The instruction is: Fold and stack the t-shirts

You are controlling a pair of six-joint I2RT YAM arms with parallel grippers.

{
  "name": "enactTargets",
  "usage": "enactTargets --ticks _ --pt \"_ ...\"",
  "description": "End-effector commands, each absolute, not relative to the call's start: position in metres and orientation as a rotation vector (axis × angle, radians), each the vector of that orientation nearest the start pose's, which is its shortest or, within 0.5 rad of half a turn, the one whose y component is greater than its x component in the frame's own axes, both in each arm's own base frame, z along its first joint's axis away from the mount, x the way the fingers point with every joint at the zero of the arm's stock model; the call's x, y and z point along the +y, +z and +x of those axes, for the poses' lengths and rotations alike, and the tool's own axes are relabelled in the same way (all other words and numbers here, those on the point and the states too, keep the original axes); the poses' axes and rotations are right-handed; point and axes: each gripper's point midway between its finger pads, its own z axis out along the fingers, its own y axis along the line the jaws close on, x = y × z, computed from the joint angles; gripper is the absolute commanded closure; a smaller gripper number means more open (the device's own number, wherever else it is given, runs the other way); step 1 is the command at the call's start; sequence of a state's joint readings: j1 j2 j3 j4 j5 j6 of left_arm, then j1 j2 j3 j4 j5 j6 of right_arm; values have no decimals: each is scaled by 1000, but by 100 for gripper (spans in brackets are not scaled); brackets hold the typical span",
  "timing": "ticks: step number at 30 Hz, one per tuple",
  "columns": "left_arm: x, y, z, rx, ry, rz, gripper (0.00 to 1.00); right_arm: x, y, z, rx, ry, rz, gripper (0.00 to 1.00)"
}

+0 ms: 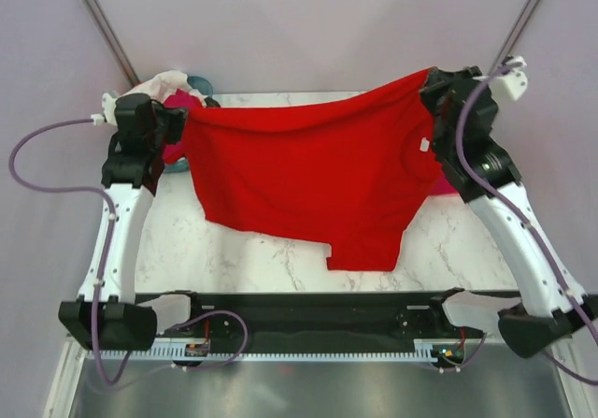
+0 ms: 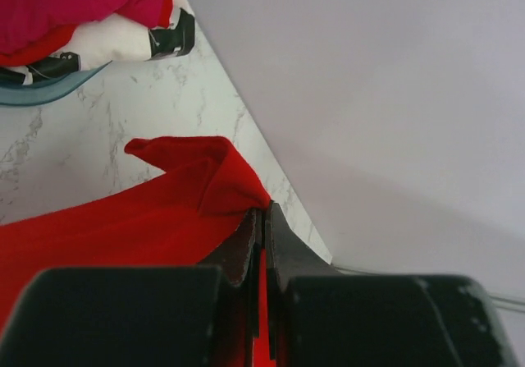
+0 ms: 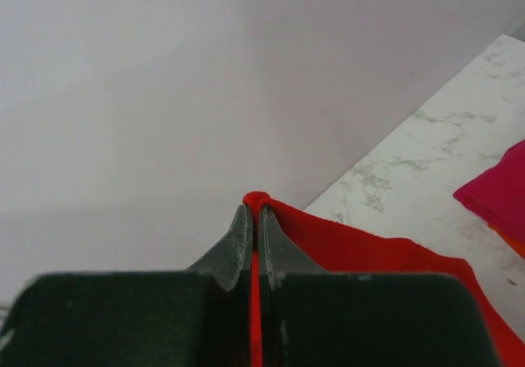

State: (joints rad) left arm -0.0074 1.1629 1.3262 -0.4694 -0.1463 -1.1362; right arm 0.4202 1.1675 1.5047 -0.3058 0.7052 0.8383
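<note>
A bright red t-shirt (image 1: 308, 170) hangs spread between my two grippers above the marble table (image 1: 448, 250), its lower part sagging toward the near side. My left gripper (image 1: 176, 125) is shut on its left corner, and the red cloth (image 2: 148, 219) shows pinched between the jaws in the left wrist view (image 2: 264, 213). My right gripper (image 1: 432, 83) is shut on the shirt's right corner, and red cloth (image 3: 361, 244) pokes out past the fingertips in the right wrist view (image 3: 254, 211). A magenta-pink shirt (image 3: 500, 190) lies on the table at the right.
A teal oval tub (image 2: 49, 92) at the back left holds magenta (image 2: 74, 2) and white (image 2: 115, 38) shirts; it also shows in the top view (image 1: 199, 86). Pale curtain walls close in behind the table. A black rail (image 1: 318, 310) runs along the near edge.
</note>
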Motion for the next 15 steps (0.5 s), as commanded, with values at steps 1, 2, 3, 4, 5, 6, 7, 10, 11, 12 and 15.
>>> enactTargets --ticks 1,2,3,4,5,6,7,10,11,12,15 --pt "-19 384 414 1511 -720 -1097 98 57 490 393 1259 479 879 100" --pt "-20 374 431 1533 -721 -1108 98 65 474 417 1310 485 876 100" --pt "-24 380 440 1532 -749 -1101 98 60 484 431 1295 564 885 100" --pt "-26 381 449 1528 -769 -1110 98 63 470 454 1337 587 891 100" --pt "-28 388 468 1520 -788 -1100 98 67 472 465 1357 644 872 100" --pt "-32 396 476 1521 -813 -1082 98 55 498 470 1300 677 872 100" --pt "-34 405 484 1512 -829 -1065 98 55 492 489 1314 689 880 100" --pt "-26 443 512 1452 -889 -1023 98 42 533 502 1242 778 847 100" --pt "-21 470 512 1400 -915 -996 98 40 547 502 1209 807 825 100" --pt "-20 469 521 1401 -925 -997 98 30 566 499 1155 832 789 100" --pt "-12 497 523 1340 -925 -959 98 36 583 493 1091 927 660 100"
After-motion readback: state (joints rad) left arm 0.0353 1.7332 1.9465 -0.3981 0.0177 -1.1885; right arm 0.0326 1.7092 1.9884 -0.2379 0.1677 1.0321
